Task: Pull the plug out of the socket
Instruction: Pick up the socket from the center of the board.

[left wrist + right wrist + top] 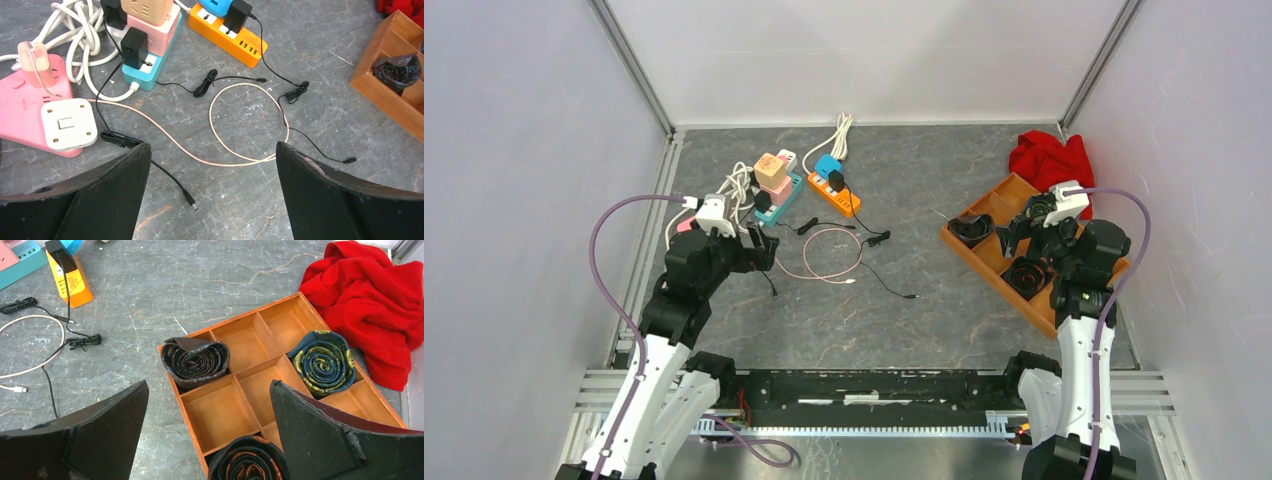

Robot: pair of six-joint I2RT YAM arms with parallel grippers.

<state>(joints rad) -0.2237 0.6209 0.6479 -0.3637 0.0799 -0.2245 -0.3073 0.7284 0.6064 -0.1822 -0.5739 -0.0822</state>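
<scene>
A teal power strip holds a black plug and a pink and tan adapter stack. An orange power strip holds a blue plug and a black plug. A pink socket block carries a white adapter. My left gripper is open and empty, above bare table just near of the teal strip. My right gripper is open and empty over the wooden tray.
Thin black leads and a pale pink cable loop lie on the grey table. A coiled white cord lies by the strips. The wooden tray holds rolled ties. A red cloth lies behind it.
</scene>
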